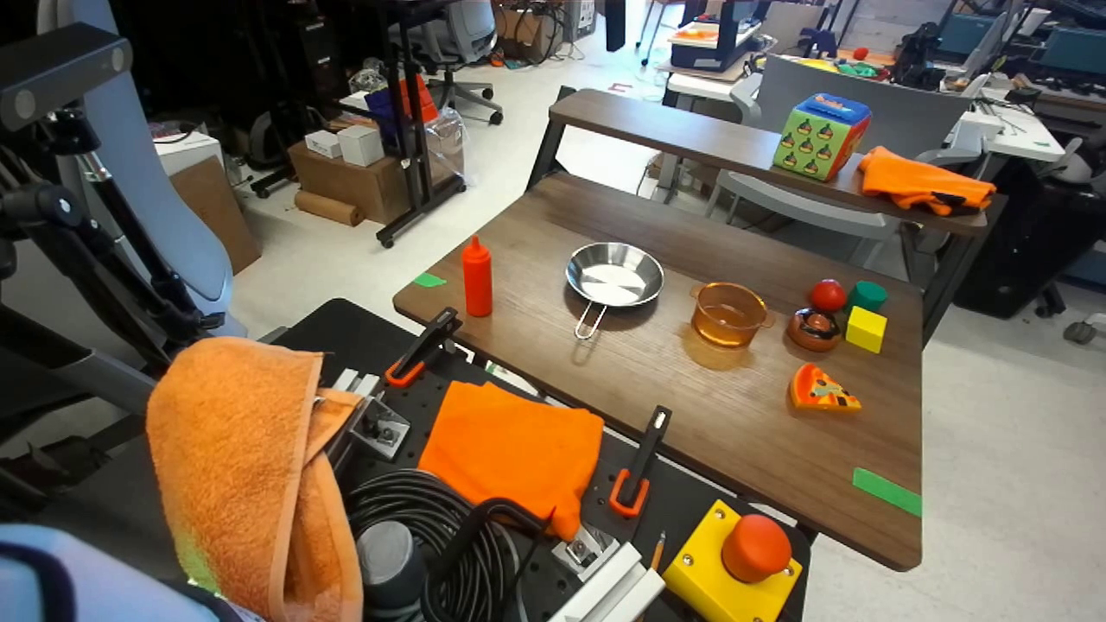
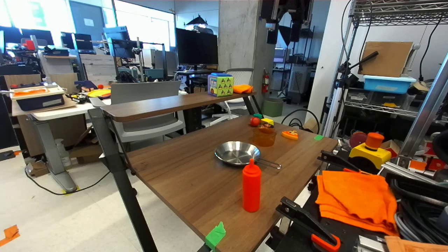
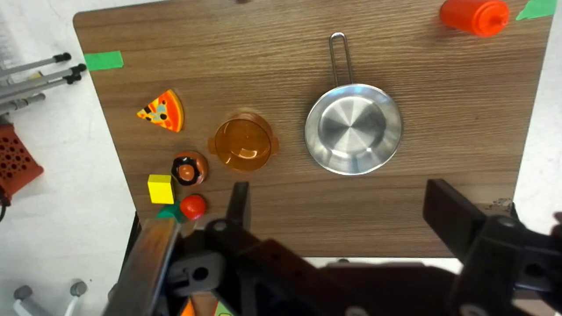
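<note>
My gripper [image 3: 337,188] is open and empty in the wrist view, its two dark fingers wide apart above the wooden table. It also shows at the top edge in an exterior view [image 2: 284,35], high above the table. A silver pan [image 3: 353,129] with a wire handle lies nearest, ahead of the fingertips. An amber see-through pot [image 3: 243,142] stands beside it. A toy pizza slice [image 3: 164,110], a brown doughnut [image 3: 189,168], a yellow block [image 3: 161,188], a red ball [image 3: 192,206] and a green piece [image 3: 171,212] lie beside the pot, on the side away from the pan. A red squeeze bottle [image 3: 474,16] stands upright near a corner.
A raised wooden shelf [image 1: 665,130] runs along the table's far side, bearing a colourful box [image 1: 821,138] and an orange cloth [image 1: 924,180]. Black clamps [image 1: 639,462], a folded orange cloth [image 1: 514,449] and a yellow box with a red button [image 1: 734,561] are on the robot's black base.
</note>
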